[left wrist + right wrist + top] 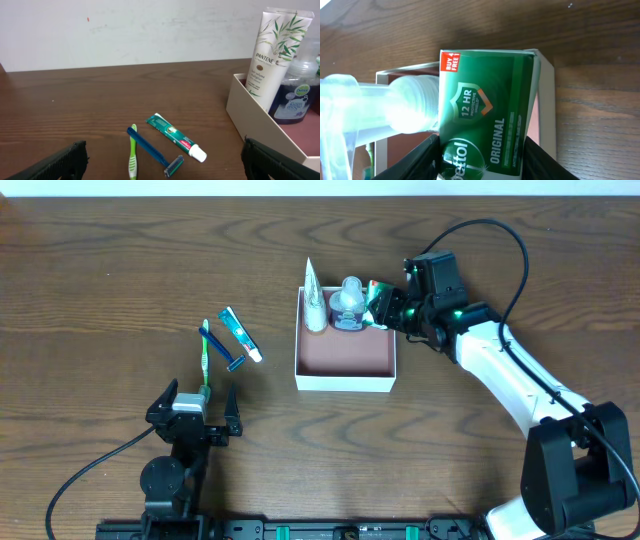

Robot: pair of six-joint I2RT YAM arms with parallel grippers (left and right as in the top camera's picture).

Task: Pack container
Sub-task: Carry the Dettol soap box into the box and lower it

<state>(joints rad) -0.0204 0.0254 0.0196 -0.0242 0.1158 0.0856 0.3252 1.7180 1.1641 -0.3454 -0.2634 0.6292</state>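
Observation:
The container, a shallow white box with a brownish-pink floor, sits mid-table. A white Pantene tube and a clear pump bottle stand along its far wall; both show in the left wrist view. My right gripper is shut on a green Dettol soap box and holds it at the container's far right corner beside the pump bottle. My left gripper is open and empty, near the front edge. A green toothbrush, a blue razor and a toothpaste tube lie ahead of it.
The toothbrush, razor and toothpaste lie on the wood table left of the container. The container's near wall rises at the right of the left wrist view. A black cable trails from the left arm.

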